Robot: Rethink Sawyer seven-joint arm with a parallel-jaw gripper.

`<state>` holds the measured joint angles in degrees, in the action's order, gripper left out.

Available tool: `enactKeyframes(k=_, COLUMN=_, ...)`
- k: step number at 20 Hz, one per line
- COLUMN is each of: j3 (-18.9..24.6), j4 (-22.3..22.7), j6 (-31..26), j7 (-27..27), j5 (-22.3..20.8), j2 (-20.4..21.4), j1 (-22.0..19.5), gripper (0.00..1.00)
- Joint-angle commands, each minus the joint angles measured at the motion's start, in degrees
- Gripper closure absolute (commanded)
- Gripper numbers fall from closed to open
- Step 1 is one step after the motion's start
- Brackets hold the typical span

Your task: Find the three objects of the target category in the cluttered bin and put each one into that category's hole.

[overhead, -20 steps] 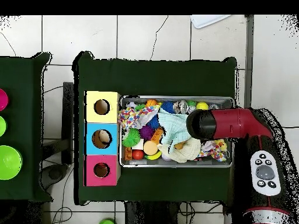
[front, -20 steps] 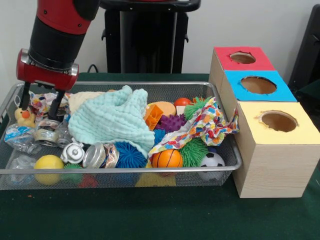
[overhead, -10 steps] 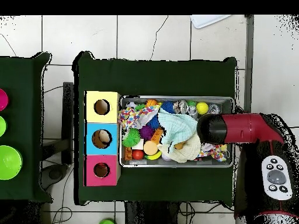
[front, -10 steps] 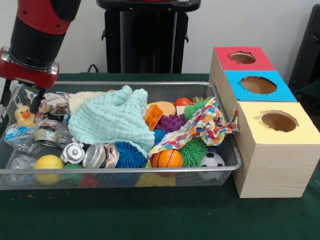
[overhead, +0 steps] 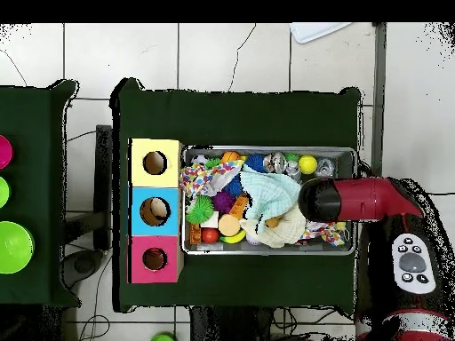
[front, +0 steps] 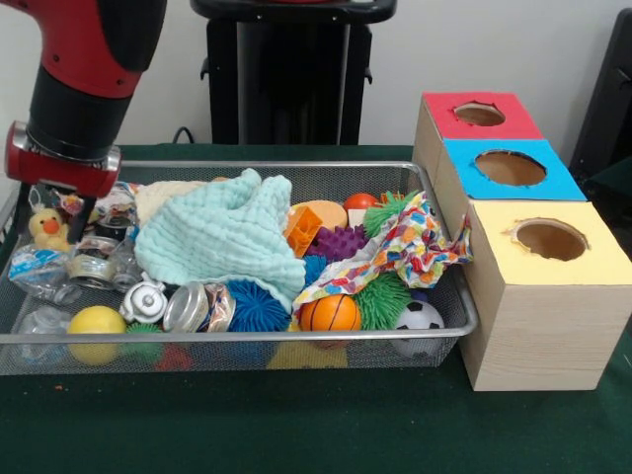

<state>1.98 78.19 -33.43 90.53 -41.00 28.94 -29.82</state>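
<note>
A wire mesh bin [front: 296, 337] [overhead: 351, 160] holds mixed toys under a mint cloth [front: 222, 237] [overhead: 267, 189] and a colourful patterned cloth [front: 410, 247] [overhead: 203, 176]. My gripper [front: 54, 209] hangs open over the bin's far left corner, just above a yellow duck [front: 44, 229] and crinkled wrappers [front: 94, 259]. The duck shows between its fingers. From above, the red arm [overhead: 355, 199] covers the gripper and that end of the bin. Three boxes with holes stand beside the bin: red [front: 479, 116] [overhead: 155, 259], blue [front: 509, 168] [overhead: 154, 211] and yellow [front: 549, 240] [overhead: 155, 162].
Along the bin's front lie a yellow ball [front: 96, 323], a silver toy [front: 145, 299], a blue spiky ball [front: 259, 306], an orange basketball [front: 331, 313], a green spiky ball [front: 385, 296] and a soccer ball [front: 420, 318]. A purple spiky ball [front: 341, 242] sits mid-bin.
The gripper swung left from beside the mint cloth to the bin's left end, then came back slightly right and lower over the duck. The toys have not moved.
</note>
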Motion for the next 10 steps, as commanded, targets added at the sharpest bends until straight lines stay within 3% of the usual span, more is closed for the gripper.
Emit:
enactKeyframes(k=1, j3=-0.23, j4=4.14, j6=4.95, j7=5.06, j5=-2.97, j2=-6.58, j1=0.90, gripper=0.00)
enactKeyframes(k=6, j3=-1.54, j4=3.91, j6=4.62, j7=5.03, j5=-2.05, j2=-7.20, j1=2.02, gripper=0.00)
enactKeyframes(k=10, j3=-3.74, j4=3.49, j6=0.70, j7=2.58, j5=-2.41, j2=-7.09, j1=3.13, gripper=0.00)
